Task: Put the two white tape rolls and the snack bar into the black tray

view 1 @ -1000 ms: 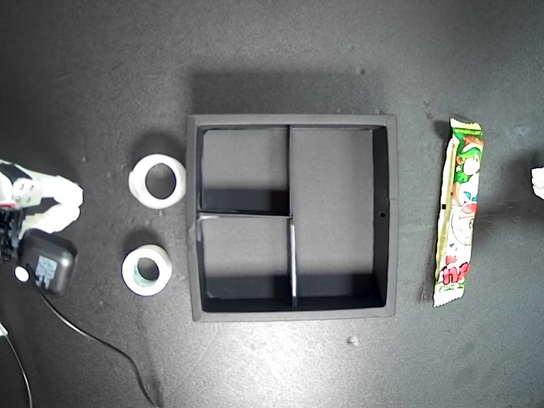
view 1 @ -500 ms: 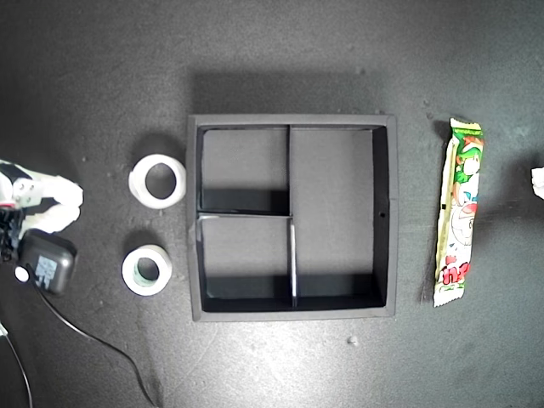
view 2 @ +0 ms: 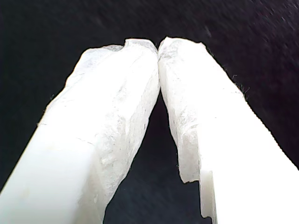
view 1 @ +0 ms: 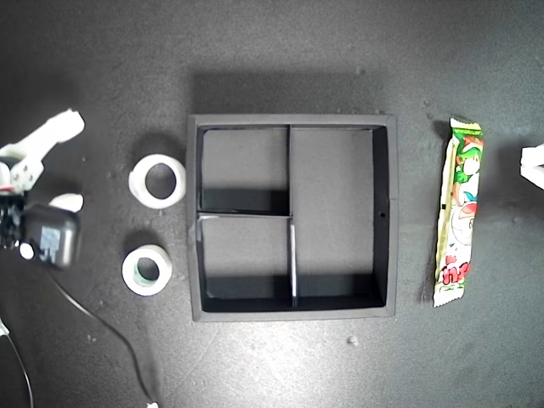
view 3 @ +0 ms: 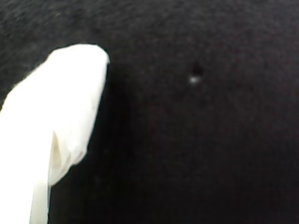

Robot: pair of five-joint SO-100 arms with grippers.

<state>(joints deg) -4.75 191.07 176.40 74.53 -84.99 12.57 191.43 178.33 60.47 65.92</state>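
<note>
The black tray lies mid-table with nothing in its compartments. At the exterior view's left lie two white tape rolls, the larger one above the greenish one. The snack bar lies lengthwise to the tray's right in the exterior view. My second gripper is open near the exterior view's left edge, a short way from the larger roll; only one white finger shows in its wrist view. My first gripper is shut on nothing, fingertips touching; a white sliver of it shows at the exterior view's right edge.
A black motor block and a cable trail from the second arm at the exterior view's lower left. A small crumb lies below the tray. The mat is dark and bare around the objects.
The second gripper has opened, its upper finger swinging away, and its black block has shifted slightly up. The first gripper's white tip has edged a little further into the exterior view.
</note>
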